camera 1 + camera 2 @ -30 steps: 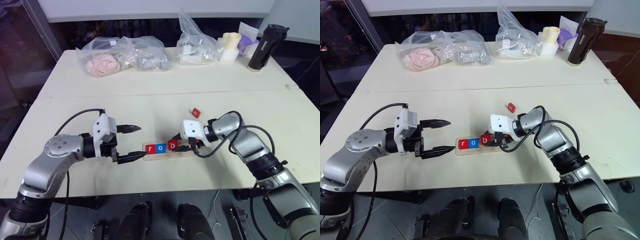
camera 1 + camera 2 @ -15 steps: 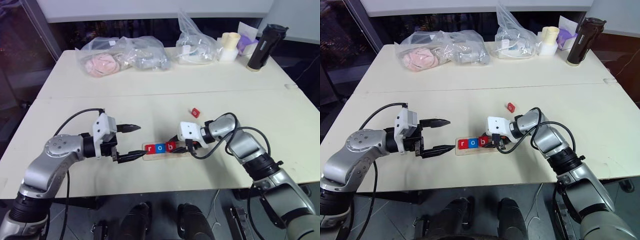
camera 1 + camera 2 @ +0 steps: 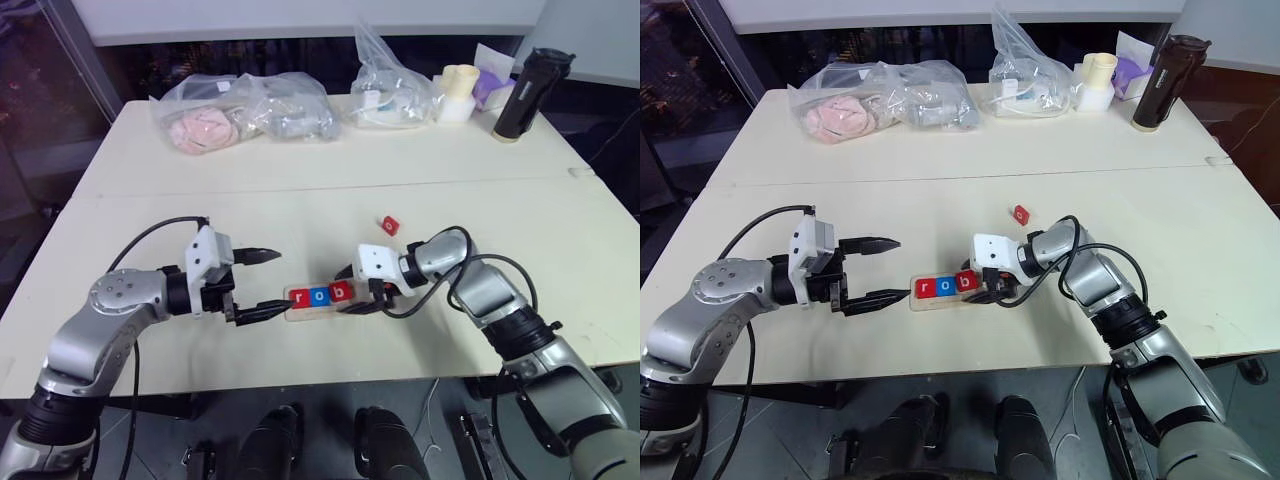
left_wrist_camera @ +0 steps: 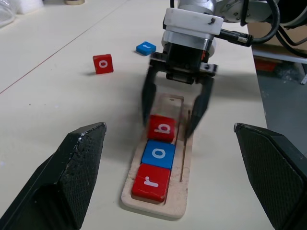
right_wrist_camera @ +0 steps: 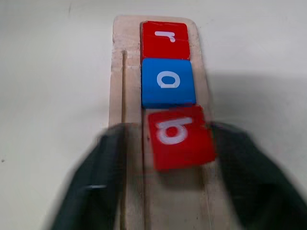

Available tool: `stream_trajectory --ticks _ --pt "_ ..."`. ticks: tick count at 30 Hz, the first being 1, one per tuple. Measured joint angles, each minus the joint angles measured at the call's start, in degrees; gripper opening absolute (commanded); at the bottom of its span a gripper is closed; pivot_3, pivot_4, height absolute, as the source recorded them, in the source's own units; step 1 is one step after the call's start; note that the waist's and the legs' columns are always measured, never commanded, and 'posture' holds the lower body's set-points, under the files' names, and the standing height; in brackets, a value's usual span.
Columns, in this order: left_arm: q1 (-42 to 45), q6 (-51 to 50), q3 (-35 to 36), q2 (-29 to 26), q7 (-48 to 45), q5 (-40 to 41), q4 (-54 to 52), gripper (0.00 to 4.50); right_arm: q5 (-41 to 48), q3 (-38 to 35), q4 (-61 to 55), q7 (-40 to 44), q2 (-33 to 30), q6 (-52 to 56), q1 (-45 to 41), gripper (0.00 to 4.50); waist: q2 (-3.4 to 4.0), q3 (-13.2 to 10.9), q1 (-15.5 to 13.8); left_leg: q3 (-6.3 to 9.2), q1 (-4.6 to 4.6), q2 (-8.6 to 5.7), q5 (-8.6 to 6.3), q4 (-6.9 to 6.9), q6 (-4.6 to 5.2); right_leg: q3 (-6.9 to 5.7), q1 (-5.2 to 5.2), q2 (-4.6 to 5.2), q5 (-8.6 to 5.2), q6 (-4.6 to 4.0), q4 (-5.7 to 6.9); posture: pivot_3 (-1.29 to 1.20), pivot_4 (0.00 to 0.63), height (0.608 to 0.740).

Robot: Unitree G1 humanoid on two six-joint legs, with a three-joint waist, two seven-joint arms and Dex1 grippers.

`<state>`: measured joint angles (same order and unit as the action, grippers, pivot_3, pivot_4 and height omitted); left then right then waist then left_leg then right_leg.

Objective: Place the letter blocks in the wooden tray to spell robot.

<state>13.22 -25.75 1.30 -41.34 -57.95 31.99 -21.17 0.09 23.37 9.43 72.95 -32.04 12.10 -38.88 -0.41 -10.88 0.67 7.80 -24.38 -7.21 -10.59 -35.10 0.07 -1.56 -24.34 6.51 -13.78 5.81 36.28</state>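
The wooden tray (image 4: 173,211) holds r, o, b blocks (image 4: 159,156); both hands, left (image 3: 262,285) and right (image 4: 173,113), gape apart

From the head, your two eye views look forward and down over the table (image 3: 330,190), nearly alike, the far edge at twelve o'clock. Your left wrist view sits low and close, facing along the wooden tray (image 4: 184,191) toward the right gripper (image 4: 172,120). Your right wrist view looks steeply down from very near onto that same tray. All four share it.
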Motion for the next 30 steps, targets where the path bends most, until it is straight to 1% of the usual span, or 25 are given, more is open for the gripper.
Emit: stream_trajectory --ticks 6,10,13,15,17,21,25,30 --pt "0.1 0.0 0.0 0.0 0.1 0.3 0.0 4.50 0.3 -0.2 -0.4 -0.2 0.0 1.2 -0.8 4.47 0.00 0.0 0.0 0.00 0.00 0.00 0.00 0.00 -0.01 0.00 0.00 -0.01 0.00 0.00 0.01 0.00 0.150 0.738" --pt "0.2 0.0 0.0 0.0 0.2 0.6 0.0 4.50 1.2 -2.5 -1.4 -2.4 0.0 2.5 -1.2 4.47 0.00 0.0 0.0 0.00 0.00 0.00 0.00 0.00 -0.01 0.01 0.00 0.00 0.01 -0.01 0.01 0.00 0.150 0.738" --pt "0.5 -0.1 0.0 0.0 0.4 1.1 0.1 4.50 1.1 -6.0 -0.5 -8.4 2.0 2.3 -2.6 4.47 0.00 0.0 0.0 0.00 0.00 0.02 0.02 0.00 -0.03 0.02 -0.02 -0.02 0.02 -0.04 0.03 0.00 0.150 0.738" --pt "0.8 -0.1 0.0 0.0 0.5 1.2 0.2 4.50 0.0 -8.0 2.1 -13.6 2.8 1.2 -3.8 4.47 0.01 0.0 0.0 0.00 0.01 0.03 0.04 0.00 -0.06 0.02 -0.02 -0.05 0.04 -0.06 0.03 0.00 0.150 0.738" --pt "0.8 -0.1 0.0 0.0 0.5 1.2 0.3 4.50 -1.5 -8.2 3.7 -15.3 2.2 -0.9 -3.6 4.47 0.01 0.0 -0.1 0.00 0.01 0.02 0.04 0.01 -0.06 0.02 -0.03 -0.08 0.04 -0.07 0.03 0.00 0.150 0.738" --pt "0.8 -0.2 0.0 0.0 0.3 1.2 0.5 4.50 -2.9 -7.5 4.3 -16.6 2.3 -3.5 -0.4 4.47 0.01 0.0 0.0 -0.01 0.01 0.02 0.04 0.02 -0.05 0.03 -0.03 -0.08 0.05 -0.06 0.03 0.00 0.150 0.738" --pt "0.8 -0.1 0.1 -1.1 -1.0 1.2 0.9 4.50 -2.9 -7.3 3.6 -16.9 2.7 -3.1 0.9 4.47 0.01 0.0 0.2 -0.01 0.02 0.09 0.06 0.02 -0.08 0.04 -0.05 -0.10 0.08 -0.11 0.06 0.00 0.150 0.738" --pt "0.8 -0.1 0.1 -1.2 -1.5 1.2 1.4 4.50 -2.8 -6.7 0.5 -16.6 3.3 -2.4 2.3 4.47 0.01 0.0 0.1 -0.01 0.03 0.10 0.06 0.01 -0.09 0.04 -0.04 -0.10 0.08 -0.12 0.07 0.00 0.150 0.738"
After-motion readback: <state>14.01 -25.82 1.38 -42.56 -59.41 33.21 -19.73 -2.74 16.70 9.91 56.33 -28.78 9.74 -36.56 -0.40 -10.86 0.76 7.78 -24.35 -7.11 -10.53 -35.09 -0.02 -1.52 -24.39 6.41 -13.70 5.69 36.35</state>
